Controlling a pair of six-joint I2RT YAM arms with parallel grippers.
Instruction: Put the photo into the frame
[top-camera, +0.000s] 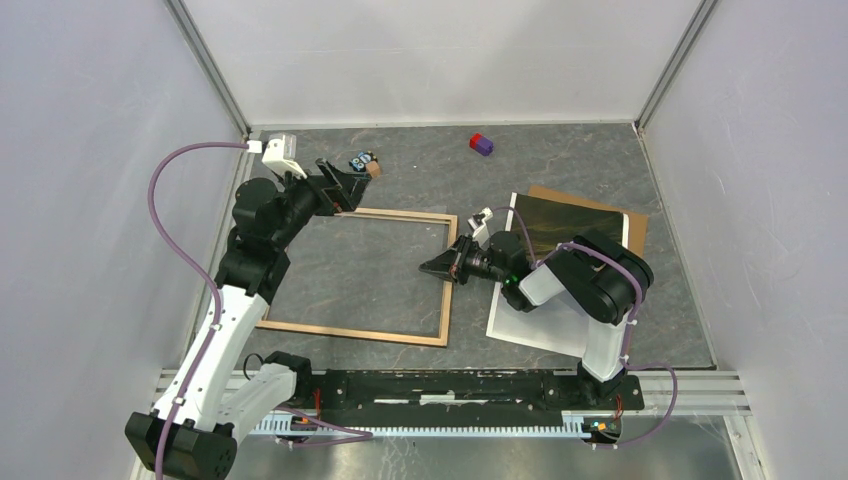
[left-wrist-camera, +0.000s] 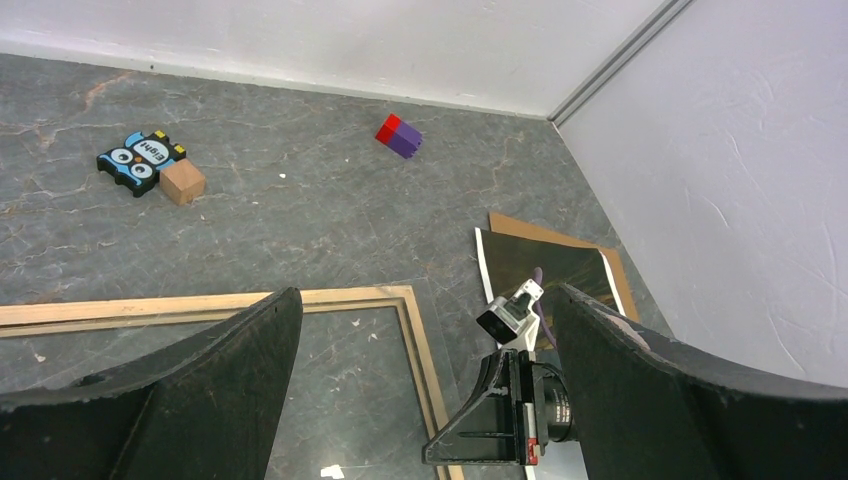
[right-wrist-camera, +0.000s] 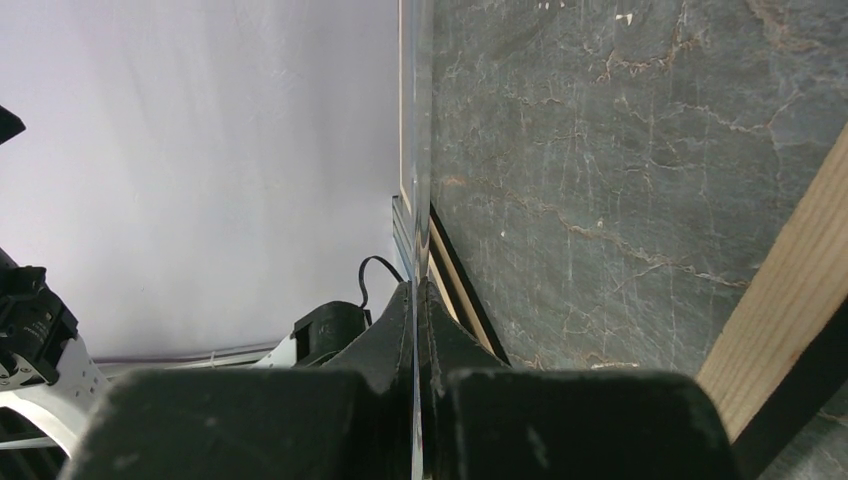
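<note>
The light wood frame lies flat on the table's left half. Its rails also show in the left wrist view and the right wrist view. The photo, a dark landscape with a white border, lies to the right on a brown backing board, partly under the right arm. It shows too in the left wrist view. My right gripper sits at the frame's right rail, shut on a thin clear sheet seen edge-on. Open and holding nothing, my left gripper hovers over the frame's far rail.
A red and purple block lies near the back wall. An owl-shaped piece with a small wooden cube sits behind the frame's far rail. White walls close the table at the back and both sides.
</note>
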